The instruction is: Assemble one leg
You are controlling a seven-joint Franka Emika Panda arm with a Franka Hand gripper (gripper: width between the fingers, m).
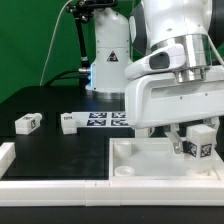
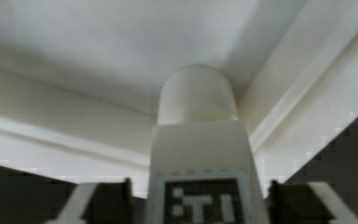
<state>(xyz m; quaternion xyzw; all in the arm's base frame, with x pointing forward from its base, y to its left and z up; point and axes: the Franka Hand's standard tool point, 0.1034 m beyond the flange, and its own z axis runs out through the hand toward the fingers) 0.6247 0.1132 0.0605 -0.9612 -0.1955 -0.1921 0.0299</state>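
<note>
My gripper (image 1: 194, 138) is opening around a white leg (image 1: 200, 150) with a black-and-white tag. The leg stands in the large white tray (image 1: 140, 166), near its corner at the exterior view's right. In the wrist view the leg (image 2: 201, 120) sits between my two dark fingers (image 2: 108, 203), its rounded end pointing at the tray's inner corner (image 2: 87, 60). My gripper (image 2: 202, 208) is letting go of the tagged end. Two more legs (image 1: 27, 123) (image 1: 68, 121) lie on the black table at the exterior view's left.
The marker board (image 1: 106, 119) lies behind the tray in the middle. A white robot base (image 1: 108, 55) stands at the back. A white raised edge (image 1: 50, 178) runs along the table's front.
</note>
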